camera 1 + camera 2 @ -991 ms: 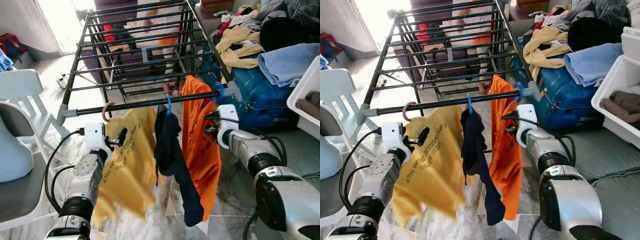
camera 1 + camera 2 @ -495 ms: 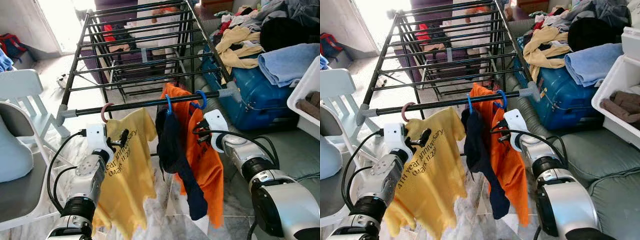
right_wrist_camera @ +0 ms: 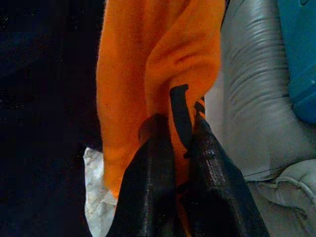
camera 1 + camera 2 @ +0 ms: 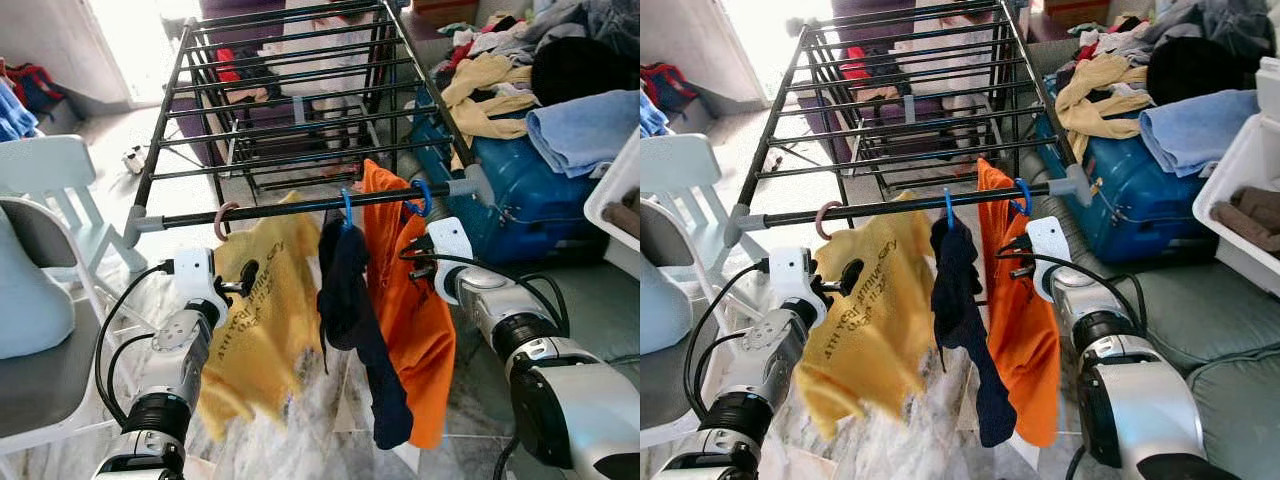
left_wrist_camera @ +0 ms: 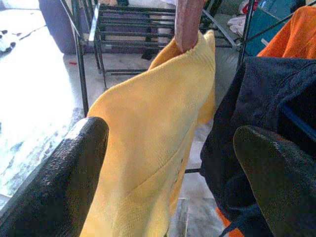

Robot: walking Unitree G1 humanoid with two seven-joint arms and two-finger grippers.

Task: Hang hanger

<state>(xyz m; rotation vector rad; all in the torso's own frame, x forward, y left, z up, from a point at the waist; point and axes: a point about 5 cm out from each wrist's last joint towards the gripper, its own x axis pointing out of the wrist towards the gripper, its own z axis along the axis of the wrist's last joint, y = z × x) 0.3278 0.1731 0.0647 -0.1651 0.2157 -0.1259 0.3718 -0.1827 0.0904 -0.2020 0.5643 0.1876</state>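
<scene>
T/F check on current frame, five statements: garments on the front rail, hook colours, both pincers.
1. Three garments hang from the front rail. True.
2. The yellow shirt hangs from a blue hook. False: its hook is pink; the blue hooks carry the navy garment and the orange shirt.
3. The right pincer is shut on the orange shirt. True.
4. The left pincer is clamped on the yellow shirt. False: its fingers stand apart, open, with the shirt between and beyond them.
5. The navy garment hangs to the right of the orange shirt. False: it hangs between the yellow and the orange.
</scene>
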